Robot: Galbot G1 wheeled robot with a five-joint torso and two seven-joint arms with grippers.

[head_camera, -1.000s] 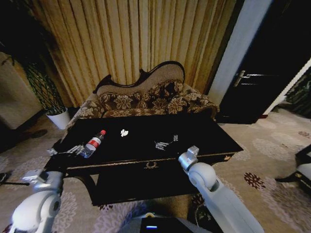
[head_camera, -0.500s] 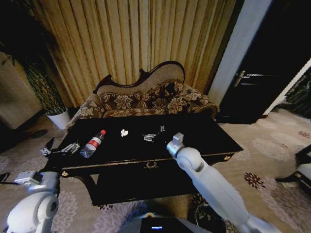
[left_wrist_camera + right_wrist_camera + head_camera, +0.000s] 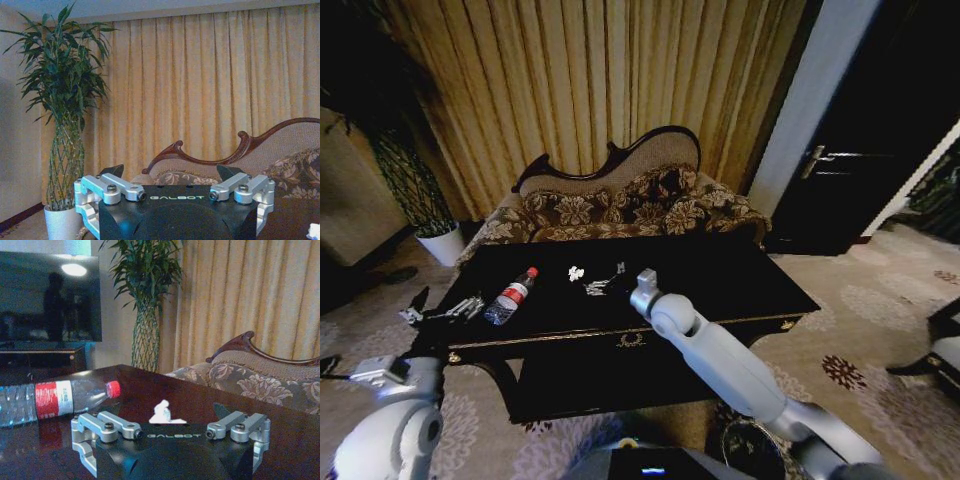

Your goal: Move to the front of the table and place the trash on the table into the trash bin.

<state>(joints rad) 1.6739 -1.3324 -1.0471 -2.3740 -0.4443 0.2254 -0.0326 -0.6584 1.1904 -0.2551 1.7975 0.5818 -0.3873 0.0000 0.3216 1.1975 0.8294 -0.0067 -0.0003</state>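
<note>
Two grippers spread | right gripper has swung leftward across long black glossy table, nearing crumpled white scrap | left gripper idles beside clear red-capped plastic bottle | pickup judged imminent.

The room is dim and warm-toned. In the head view the pleated gold curtains catch the most light, while the upper left corner and the dark doorway sink into black, and straight lines bow toward the frame's edges. The long near-black glossy table mirrors faint highlights. In the right wrist view its polished top reflects the clear red-capped plastic bottle, and a dark wall screen shows a bright lamp glare. Both wrist views look soft and grainy.
</note>
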